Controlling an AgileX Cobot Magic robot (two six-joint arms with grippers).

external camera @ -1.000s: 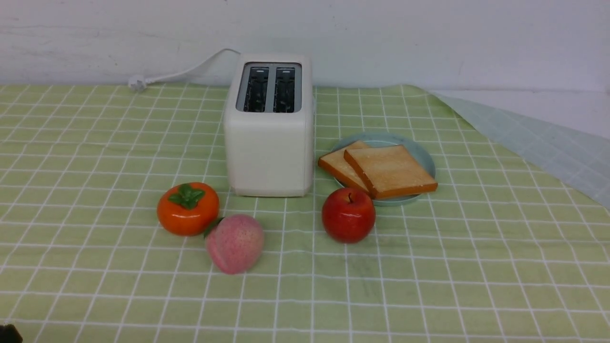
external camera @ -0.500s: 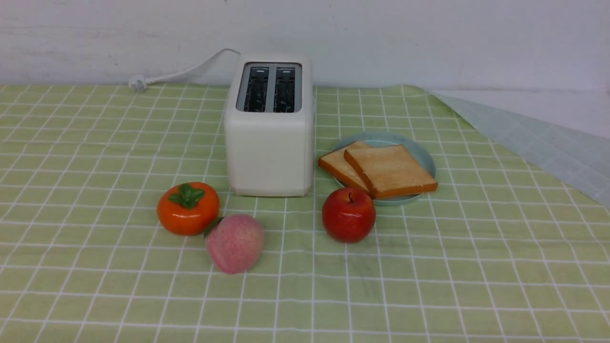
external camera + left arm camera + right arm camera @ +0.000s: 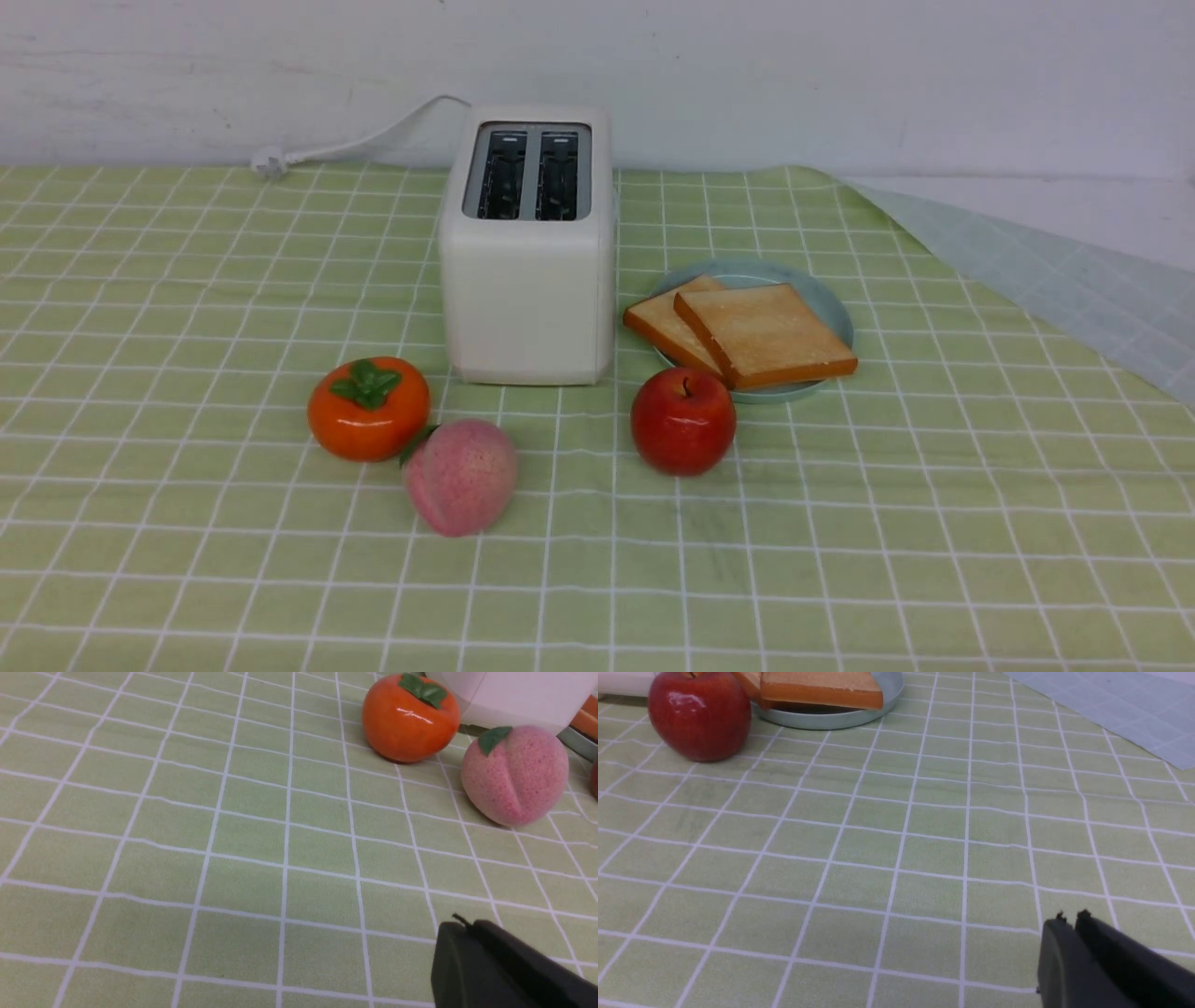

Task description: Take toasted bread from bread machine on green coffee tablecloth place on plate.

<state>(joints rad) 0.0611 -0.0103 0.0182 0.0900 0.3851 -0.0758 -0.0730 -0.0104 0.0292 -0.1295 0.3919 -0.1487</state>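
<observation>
Two slices of toasted bread (image 3: 766, 334) lie overlapping on the plate (image 3: 826, 303), right of the bread machine (image 3: 527, 280), whose two dark slots look empty. All stand on the green coffee tablecloth (image 3: 840, 523). Neither gripper shows in the front view. In the left wrist view my left gripper (image 3: 462, 924) hangs shut and empty over bare cloth, well short of the fruit. In the right wrist view my right gripper (image 3: 1070, 919) is shut and empty above the cloth, with the toasted bread (image 3: 817, 686) and the plate (image 3: 840, 718) far ahead.
A red apple (image 3: 683, 420) sits just in front of the plate. An orange persimmon (image 3: 369, 409) and a pink peach (image 3: 460, 476) lie before the bread machine. Its white cord (image 3: 355, 145) trails back left. The cloth's pale underside (image 3: 1055, 271) is folded over at the right.
A dark bit of the left arm at the front view's lower left corner has gone out of frame. Toast, plate and fruit have not moved.
</observation>
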